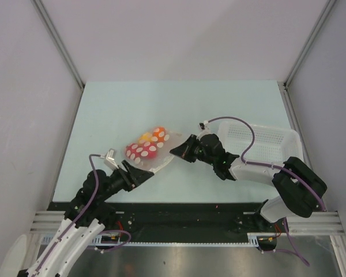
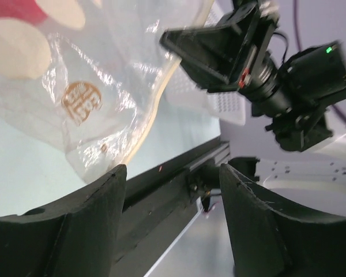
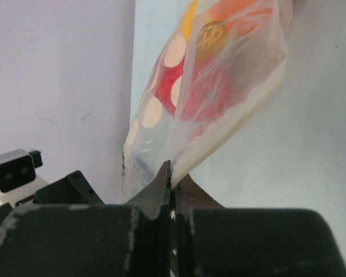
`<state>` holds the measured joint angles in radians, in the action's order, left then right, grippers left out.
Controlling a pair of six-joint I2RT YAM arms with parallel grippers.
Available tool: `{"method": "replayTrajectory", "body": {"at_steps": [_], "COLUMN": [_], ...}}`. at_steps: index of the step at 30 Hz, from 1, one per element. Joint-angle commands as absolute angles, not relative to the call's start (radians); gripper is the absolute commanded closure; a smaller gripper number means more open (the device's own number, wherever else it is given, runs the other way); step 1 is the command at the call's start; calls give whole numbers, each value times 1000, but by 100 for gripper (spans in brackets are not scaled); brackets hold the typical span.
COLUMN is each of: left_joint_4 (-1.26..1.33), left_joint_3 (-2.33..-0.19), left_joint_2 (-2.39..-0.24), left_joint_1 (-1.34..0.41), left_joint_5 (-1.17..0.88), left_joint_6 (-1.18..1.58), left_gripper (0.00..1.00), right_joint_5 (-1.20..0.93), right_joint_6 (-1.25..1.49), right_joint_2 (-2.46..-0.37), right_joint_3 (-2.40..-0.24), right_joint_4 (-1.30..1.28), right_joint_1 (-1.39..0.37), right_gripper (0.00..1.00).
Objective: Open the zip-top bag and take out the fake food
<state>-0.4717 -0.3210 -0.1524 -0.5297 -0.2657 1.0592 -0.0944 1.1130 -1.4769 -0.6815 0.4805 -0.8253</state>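
Right wrist: the right gripper (image 3: 172,168) pinches one lip of the zip-top bag (image 3: 236,63). The left gripper (image 2: 173,173), spread, should take the other lip just ahead (fake food (image 3: 213,89) inside).

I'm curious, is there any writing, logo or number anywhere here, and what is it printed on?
Round orange-brown seal on the zip-top bag: the characters inside are too blurred to read.
A round seal on the bag in the right wrist view: also unreadable.
Nothing else carries readable text; the white basket shows none.
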Motion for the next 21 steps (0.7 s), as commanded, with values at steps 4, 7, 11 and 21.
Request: {"method": "replayTrajectory", "body": {"at_steps": [4,7,11,21], "left_joint_4": [-466,-603,-686,-634], "left_joint_3": [-310,-368,-416,-311], "left_joint_2": [-69,-63,-55,-64], "left_joint_1": [-526,-528,-528,-526], "left_joint_5": [-150,-54,29,29], "left_joint_6": [1169,1137,1108,1222], "left_gripper": [24,21,21,34], "right_joint_5": [-192,-206,-218,-236], "right_joint_6": [1074,1074,1077,1088], "right_joint_2": [-1451,-1457,-1463,-1470], "right_joint_3": [-692,-693,-692,-690], "right_joint_4": [538,552,563,586], "right_joint_1": [-816,-813,-815,-815], "right_gripper": [100,100,100,100]}}
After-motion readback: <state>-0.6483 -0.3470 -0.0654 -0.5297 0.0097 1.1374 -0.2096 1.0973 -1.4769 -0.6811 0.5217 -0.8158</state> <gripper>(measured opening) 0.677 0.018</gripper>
